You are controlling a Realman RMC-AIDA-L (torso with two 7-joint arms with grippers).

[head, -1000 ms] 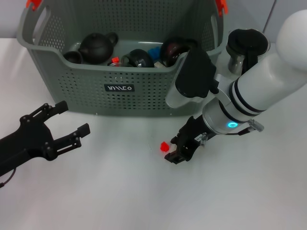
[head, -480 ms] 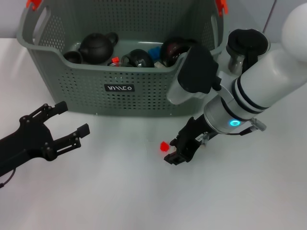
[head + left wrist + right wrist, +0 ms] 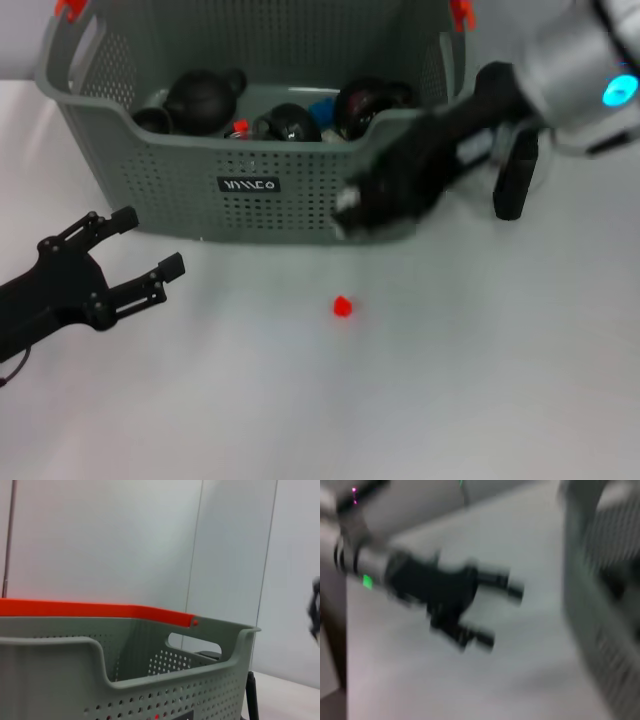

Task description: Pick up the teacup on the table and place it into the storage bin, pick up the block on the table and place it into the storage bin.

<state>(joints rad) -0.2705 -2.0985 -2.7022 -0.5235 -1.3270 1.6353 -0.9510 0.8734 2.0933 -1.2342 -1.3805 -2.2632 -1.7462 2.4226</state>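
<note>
Centrally on the plain white flat tabletop (image 3: 470, 400) lies the small red block (image 3: 343, 306), a tiny chunky piece alone on the bare smooth surface, just in front of the large grey-green perforated plastic storage bin (image 3: 250, 170). It is too small to tell which way it points or whether it has a long axis. Open table surrounds it on every side.

The bin has dotted walls, a thick rolled rim with cut-out handles, orange clips at its top corners and a small black label with white marks (image 3: 249, 184) on its front wall. Inside sit several glossy dark rounded pots (image 3: 200, 98), along with small red and blue bits. Whether a teacup is among them cannot be told.

The right gripper (image 3: 375, 205) shows as a dark blurred shape against the bin's front wall, near its right end and above and right of the block; its jaw state cannot be told. Behind the arm, beside the bin's right end, stands a glass jug with a black handle (image 3: 513, 185).

The left gripper (image 3: 147, 247) rests low over the table at the left, well apart from the block, its black fingers (image 3: 112, 221) spread wide with nothing between them. In the left wrist view the bin's rim and orange handle strip (image 3: 100, 611) fill the foreground.
</note>
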